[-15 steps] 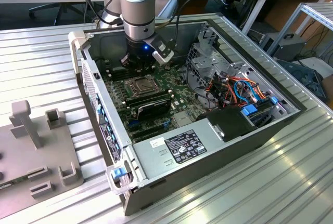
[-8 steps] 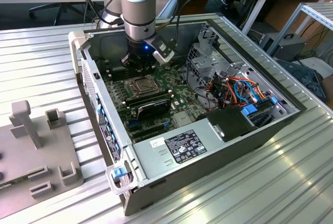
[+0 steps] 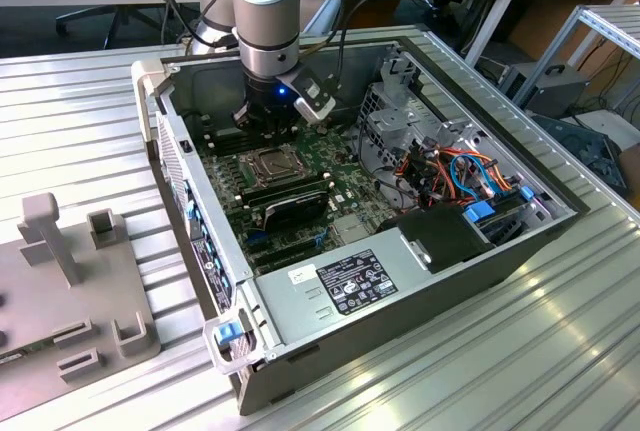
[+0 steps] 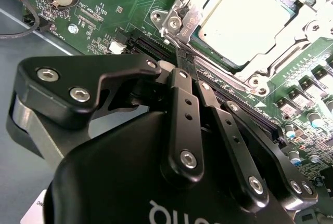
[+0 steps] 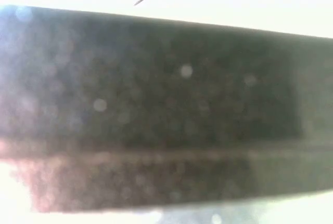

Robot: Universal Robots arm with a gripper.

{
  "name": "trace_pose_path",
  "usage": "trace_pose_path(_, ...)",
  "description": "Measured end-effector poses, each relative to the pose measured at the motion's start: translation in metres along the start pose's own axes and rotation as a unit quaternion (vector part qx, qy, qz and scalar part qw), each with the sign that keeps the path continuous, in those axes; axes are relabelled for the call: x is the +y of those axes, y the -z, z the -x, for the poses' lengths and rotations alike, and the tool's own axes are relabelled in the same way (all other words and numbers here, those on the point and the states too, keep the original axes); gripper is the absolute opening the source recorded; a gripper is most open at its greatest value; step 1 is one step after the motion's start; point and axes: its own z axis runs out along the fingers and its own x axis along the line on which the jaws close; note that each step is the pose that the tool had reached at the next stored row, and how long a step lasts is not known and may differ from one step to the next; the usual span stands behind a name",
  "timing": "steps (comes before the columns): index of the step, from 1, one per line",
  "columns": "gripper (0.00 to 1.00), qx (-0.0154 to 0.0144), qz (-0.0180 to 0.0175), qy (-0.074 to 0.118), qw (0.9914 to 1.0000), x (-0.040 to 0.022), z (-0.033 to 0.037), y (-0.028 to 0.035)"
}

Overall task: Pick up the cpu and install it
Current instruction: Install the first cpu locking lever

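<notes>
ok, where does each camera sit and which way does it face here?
Exterior view: off the arm, above and to one side, looking down into the open computer case; the arm and gripper hang over the motherboard.
Second wrist view: on the wrist, looking past the gripper at the cpu lying in its socket frame.
First wrist view: on the wrist, facing a dark blurred surface I can't identify.
Shared: exterior and second wrist views both show gripper and cpu.

Little print can be read.
</notes>
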Motion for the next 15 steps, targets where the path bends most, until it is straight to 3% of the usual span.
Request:
trace_pose_path(12, 0.11, 0.0001, 0.0003, 0.000, 1.00000, 0.0002, 0.0003, 0.0017)
trace_pose_path(15, 0.11, 0.0002, 0.0042, -0.001, 0.99999, -0.0001, 0.0003, 0.0016)
